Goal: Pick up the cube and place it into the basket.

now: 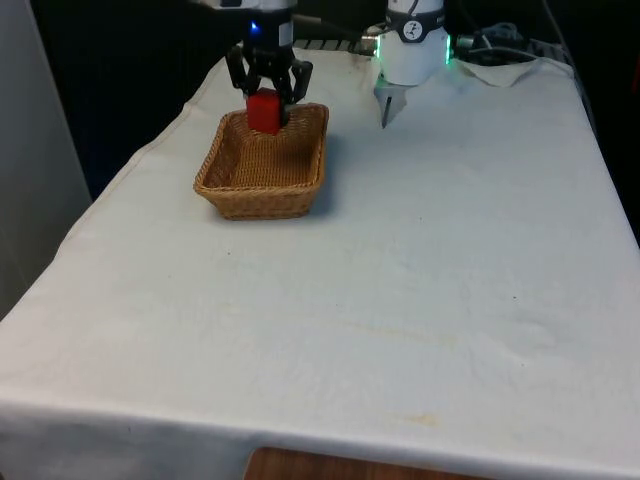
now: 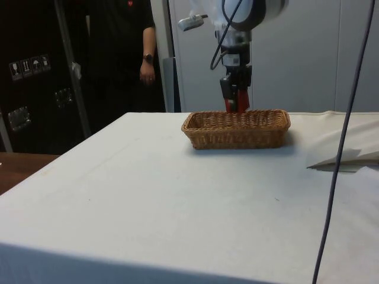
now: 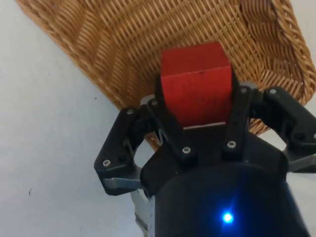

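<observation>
My jaws hold the red cube (image 1: 264,110) tight, over the basket (image 1: 222,186), near its far end, I think. If I let go now, it might hit the rim and bounce out.

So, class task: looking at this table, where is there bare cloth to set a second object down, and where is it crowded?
Bare cloth runs from the basket to the near edge and across to the front view's right. It is crowded at the basket's far end, where the tool holds the red cube above the rim.
</observation>
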